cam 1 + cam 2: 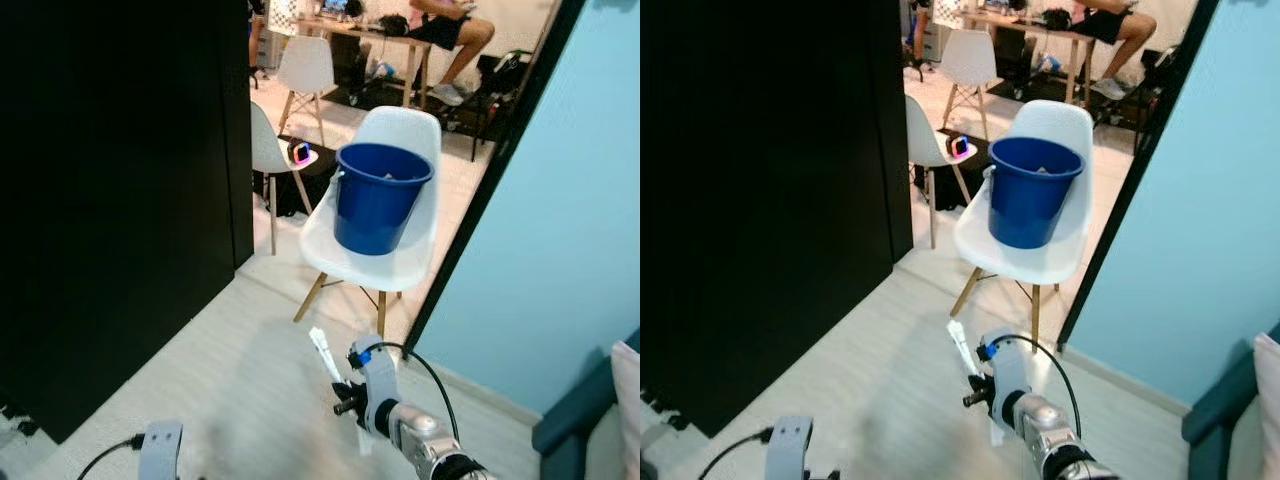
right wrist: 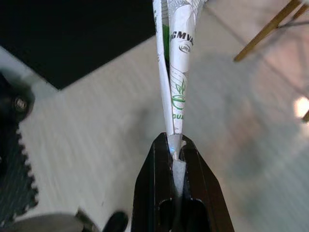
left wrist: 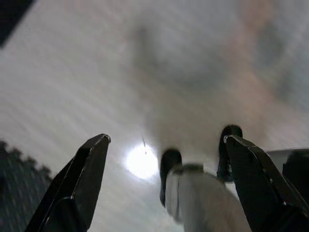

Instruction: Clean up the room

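A blue bucket (image 1: 380, 196) stands on the seat of a white chair (image 1: 398, 262) ahead of me, in a doorway. My right gripper (image 1: 340, 385) is raised in front of me, short of the chair, shut on a flattened white wrapper (image 2: 175, 72) with green print. The wrapper (image 1: 323, 350) sticks up and forward out of the fingers (image 2: 153, 188). My left gripper (image 3: 164, 179) hangs low over the pale floor with its two black fingers (image 3: 82, 179) spread wide and nothing between them. The left wrist (image 1: 158, 448) shows at the bottom edge.
A black wall (image 1: 110, 200) runs along my left and a light blue wall (image 1: 570, 230) along my right. Beyond the doorway stand more white chairs (image 1: 305, 70) and a table where a person (image 1: 450, 35) sits. A dark blue sofa corner (image 1: 590, 420) is at bottom right.
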Controlling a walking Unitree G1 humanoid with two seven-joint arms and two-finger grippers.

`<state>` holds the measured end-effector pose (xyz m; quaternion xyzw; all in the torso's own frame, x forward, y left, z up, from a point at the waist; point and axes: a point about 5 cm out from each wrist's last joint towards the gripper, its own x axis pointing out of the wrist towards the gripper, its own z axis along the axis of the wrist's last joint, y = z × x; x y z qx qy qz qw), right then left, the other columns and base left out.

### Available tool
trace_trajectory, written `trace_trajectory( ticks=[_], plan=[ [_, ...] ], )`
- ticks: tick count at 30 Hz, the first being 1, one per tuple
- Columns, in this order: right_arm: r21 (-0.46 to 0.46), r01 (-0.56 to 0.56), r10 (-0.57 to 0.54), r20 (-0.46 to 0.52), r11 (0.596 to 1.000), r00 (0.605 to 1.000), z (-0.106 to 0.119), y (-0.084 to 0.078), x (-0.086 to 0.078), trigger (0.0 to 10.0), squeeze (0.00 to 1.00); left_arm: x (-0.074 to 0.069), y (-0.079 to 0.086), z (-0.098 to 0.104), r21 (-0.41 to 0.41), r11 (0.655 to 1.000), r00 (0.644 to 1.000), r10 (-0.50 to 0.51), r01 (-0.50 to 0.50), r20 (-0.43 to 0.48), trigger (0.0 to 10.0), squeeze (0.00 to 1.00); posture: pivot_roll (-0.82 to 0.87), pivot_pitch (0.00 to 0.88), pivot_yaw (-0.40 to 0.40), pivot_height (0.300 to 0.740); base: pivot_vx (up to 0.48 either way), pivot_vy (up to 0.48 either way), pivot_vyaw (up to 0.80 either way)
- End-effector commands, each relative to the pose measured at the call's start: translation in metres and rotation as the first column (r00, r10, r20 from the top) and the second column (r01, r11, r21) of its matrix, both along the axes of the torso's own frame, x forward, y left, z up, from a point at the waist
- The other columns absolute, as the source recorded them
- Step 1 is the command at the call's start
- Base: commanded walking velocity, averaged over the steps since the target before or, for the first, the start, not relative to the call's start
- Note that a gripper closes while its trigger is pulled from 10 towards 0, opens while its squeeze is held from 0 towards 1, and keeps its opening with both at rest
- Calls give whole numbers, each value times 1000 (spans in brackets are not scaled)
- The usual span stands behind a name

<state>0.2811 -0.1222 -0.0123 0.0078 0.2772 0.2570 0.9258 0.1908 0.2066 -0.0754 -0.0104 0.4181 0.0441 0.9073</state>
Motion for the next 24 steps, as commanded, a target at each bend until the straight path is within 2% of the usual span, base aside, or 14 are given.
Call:
trace_trajectory(
  ticks=[1,7,11,16,18,21,24],
  plan=[
    [1,10,-10,26,1000,1000,5,-1,5,10000,0,2,-1,1,-11,1000,1000,2,-2,13,10000,0,102,0,-58,740,319,0,0],
    [18,39,-39,34,999,999,10,-2,11,10000,0,15,-4,8,-15,1000,998,-9,10,59,10000,0,103,0,-57,740,316,0,0],
    [60,49,-52,48,997,997,18,0,19,10000,0,29,-5,16,-20,1000,993,-10,13,116,10000,0,108,0,-56,740,319,0,-719],
    [60,56,-60,59,997,996,21,0,22,10000,0,32,-5,19,-20,1000,991,-9,11,130,10000,0,108,0,-56,740,319,0,-790],
    [71,51,-56,77,996,995,24,2,24,10000,0,34,-5,20,-19,1000,990,-8,11,140,10000,0,109,0,-54,740,319,0,0],
    [149,-65,36,191,987,981,52,18,42,10000,0,45,-4,28,-16,1000,983,-10,14,183,10000,0,109,0,-49,740,315,0,0],
    [186,-137,88,251,973,964,68,28,50,10000,0,49,-5,31,-13,1000,980,-17,20,198,10000,0,109,0,-49,740,315,0,0]
  ],
)
